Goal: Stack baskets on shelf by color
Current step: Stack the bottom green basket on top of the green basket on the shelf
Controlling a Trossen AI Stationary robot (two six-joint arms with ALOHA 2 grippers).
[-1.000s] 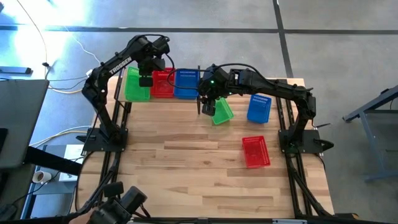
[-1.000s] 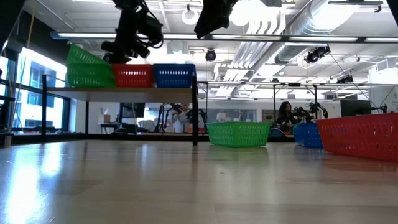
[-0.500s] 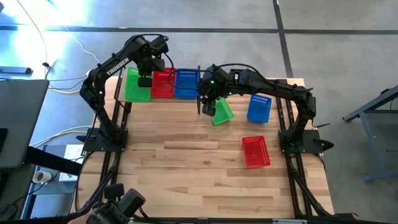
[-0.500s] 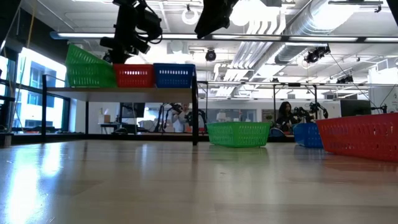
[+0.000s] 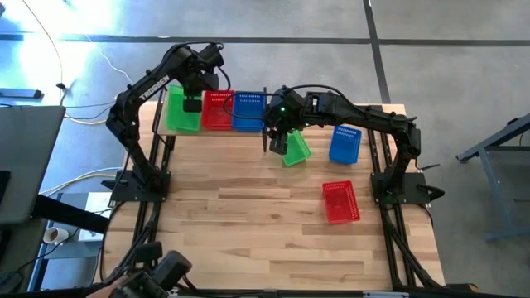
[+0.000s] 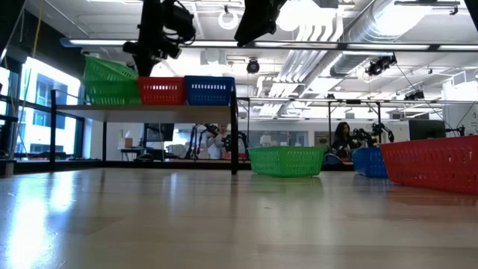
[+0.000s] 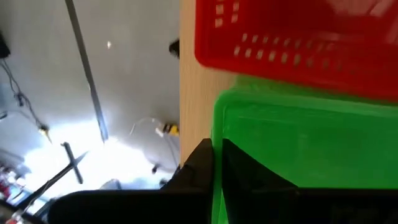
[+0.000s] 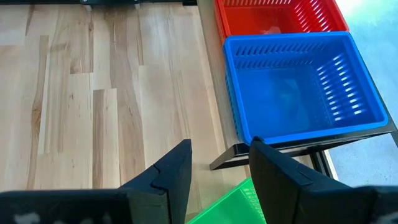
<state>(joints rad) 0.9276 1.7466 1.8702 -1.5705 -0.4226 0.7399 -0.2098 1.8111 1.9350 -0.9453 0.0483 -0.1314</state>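
Jaws of left gripper (image 5: 192,106) clamped on green basket (image 5: 181,112) wall, basket tilted over shelf (image 6: 149,109) end beside red basket (image 5: 217,110). Right gripper (image 5: 277,142) parted, empty, above second green basket (image 5: 296,148).

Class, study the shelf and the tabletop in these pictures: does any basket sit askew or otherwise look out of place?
Yes. The top green basket on the shelf sits tilted in its stack, one end raised, with the left gripper shut on it. On the tabletop, another green basket lies at an angle beside the shelf.

shelf (image 5: 217,131): green, red, blue baskets in a row | left gripper (image 5: 192,105) over green basket (image 5: 180,112), grip unclear
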